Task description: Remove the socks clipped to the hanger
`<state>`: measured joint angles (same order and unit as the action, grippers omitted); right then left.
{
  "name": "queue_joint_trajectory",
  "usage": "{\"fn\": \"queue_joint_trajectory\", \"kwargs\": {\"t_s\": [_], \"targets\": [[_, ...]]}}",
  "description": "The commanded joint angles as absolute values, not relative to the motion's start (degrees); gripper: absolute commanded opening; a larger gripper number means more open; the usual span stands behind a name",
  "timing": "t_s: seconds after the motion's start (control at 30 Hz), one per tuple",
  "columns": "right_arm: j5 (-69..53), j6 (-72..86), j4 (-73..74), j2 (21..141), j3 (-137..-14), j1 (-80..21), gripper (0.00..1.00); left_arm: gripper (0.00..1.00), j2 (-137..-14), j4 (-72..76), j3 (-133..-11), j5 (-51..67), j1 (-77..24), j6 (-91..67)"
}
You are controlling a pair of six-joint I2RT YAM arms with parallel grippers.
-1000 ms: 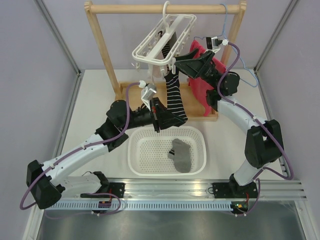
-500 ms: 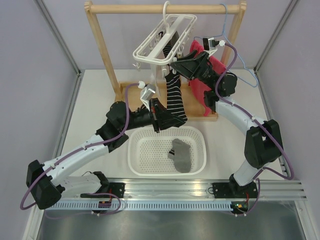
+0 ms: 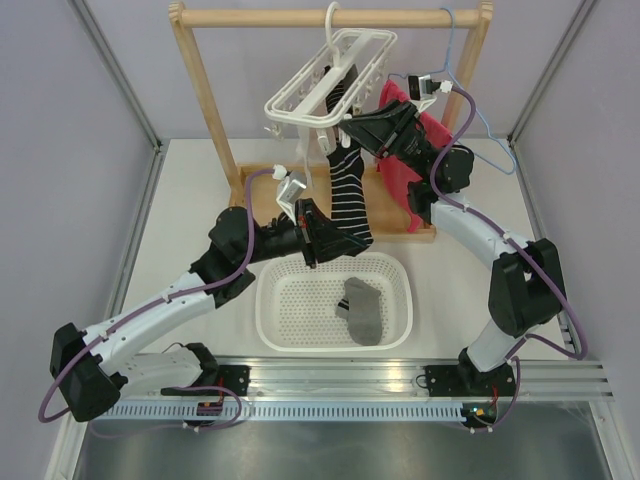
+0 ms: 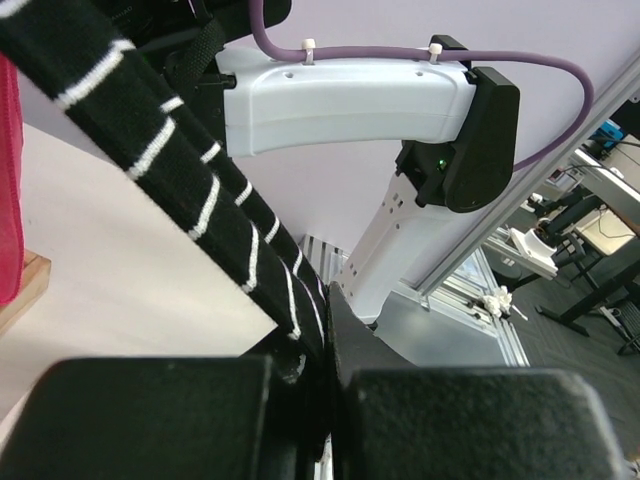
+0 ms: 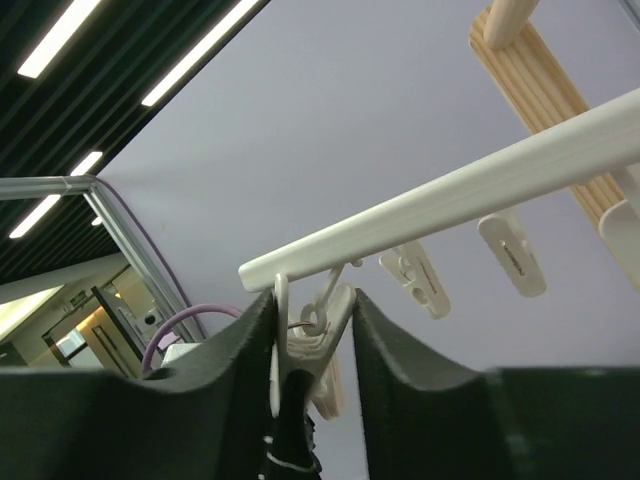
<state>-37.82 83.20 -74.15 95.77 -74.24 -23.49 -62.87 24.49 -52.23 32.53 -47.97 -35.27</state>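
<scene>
A black-and-white striped sock (image 3: pixel 350 195) hangs from one clip of the white frame hanger (image 3: pixel 325 85) on the wooden rail. My left gripper (image 3: pixel 335 243) is shut on the sock's lower end, and the left wrist view shows the striped fabric (image 4: pixel 200 170) pinched between the pads (image 4: pixel 325 370). My right gripper (image 3: pixel 348 122) is up at the hanger. Its fingers press both sides of the clip (image 5: pixel 330 335) that holds the sock's top (image 5: pixel 290 440) under the hanger bar (image 5: pixel 450 190). A grey sock (image 3: pixel 363 310) lies in the basket.
The white perforated basket (image 3: pixel 270 300) stands in front of the wooden rack (image 3: pixel 205 90). A red towel (image 3: pixel 400 170) and a thin blue wire hanger (image 3: pixel 480 110) hang at the rack's right. Empty clips (image 5: pixel 510 255) dangle along the bar.
My right gripper has moved in towards the hanger and its fingers have closed onto the clip. The left gripper keeps its hold on the striped sock and has shifted slightly.
</scene>
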Motion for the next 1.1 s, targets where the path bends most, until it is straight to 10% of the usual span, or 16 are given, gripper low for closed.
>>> {"fn": "queue_joint_trajectory", "kwargs": {"t_s": [0.0,0.13,0.4,0.47,0.6,1.07], "targets": [[-37.09,82.18,-100.81,96.33,-76.46,-23.73,0.35,0.02,-61.87,25.4,-51.42,36.65,-48.34,-37.44],[-36.83,82.09,-100.72,96.68,-76.2,-23.73,0.04,0.02,-61.87,25.49,-51.24,36.74,-48.34,-37.62],[-37.09,81.65,-100.81,96.86,-75.59,-23.64,0.01,0.02,-61.79,25.49,-51.06,36.91,-48.34,-37.53],[-37.35,81.48,-100.72,96.68,-75.24,-23.64,0.07,0.02,-61.79,25.4,-51.06,36.91,-48.34,-37.35],[-38.23,79.99,-100.02,95.72,-73.39,-23.73,0.64,0.02,-61.17,24.0,-50.8,35.78,-48.34,-36.21],[-37.53,51.19,-71.85,81.04,-52.93,-23.64,0.72,0.02,-53.62,10.12,-47.38,27.34,-48.34,-25.58]]}}
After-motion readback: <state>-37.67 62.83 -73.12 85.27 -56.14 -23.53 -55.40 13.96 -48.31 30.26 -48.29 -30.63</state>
